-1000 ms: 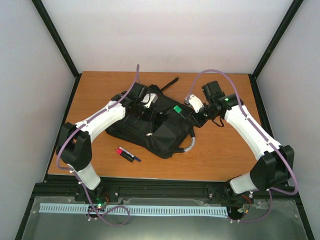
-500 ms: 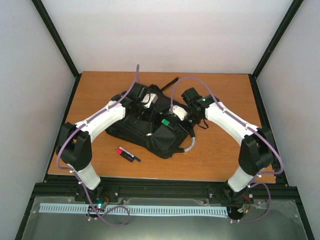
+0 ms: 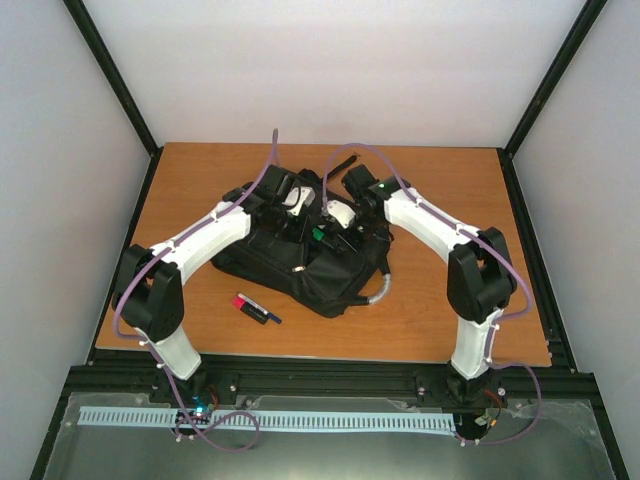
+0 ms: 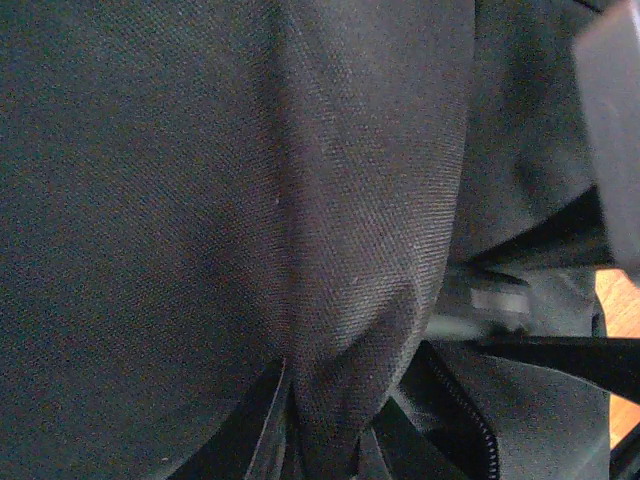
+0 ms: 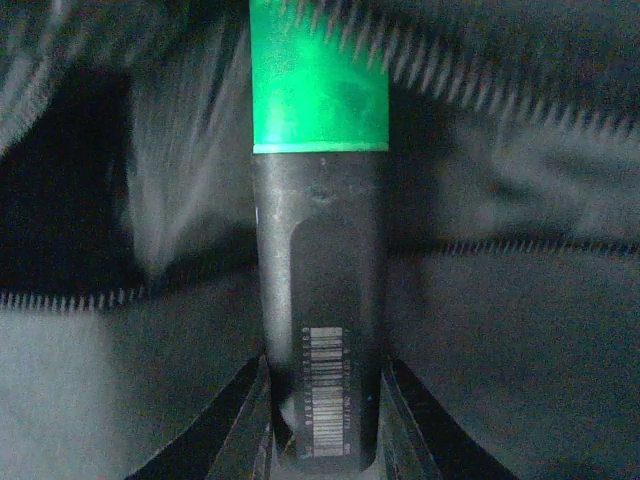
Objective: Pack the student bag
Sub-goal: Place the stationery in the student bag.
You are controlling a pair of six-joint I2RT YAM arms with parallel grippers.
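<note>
The right arm [image 3: 430, 225] has swung left, its elbow folding in nearer the base. The right gripper [image 3: 328, 228], clamped on the green-capped marker [image 3: 318, 237], has carried it from over the bag's [image 3: 330, 280] right part to over its middle, close beside the left gripper [image 3: 295, 222]

I can read no words or numbers; the only marking is a white barcode [image 5: 323, 388] on the black plastic marker with a green cap [image 5: 320, 240], its digits too small
</note>
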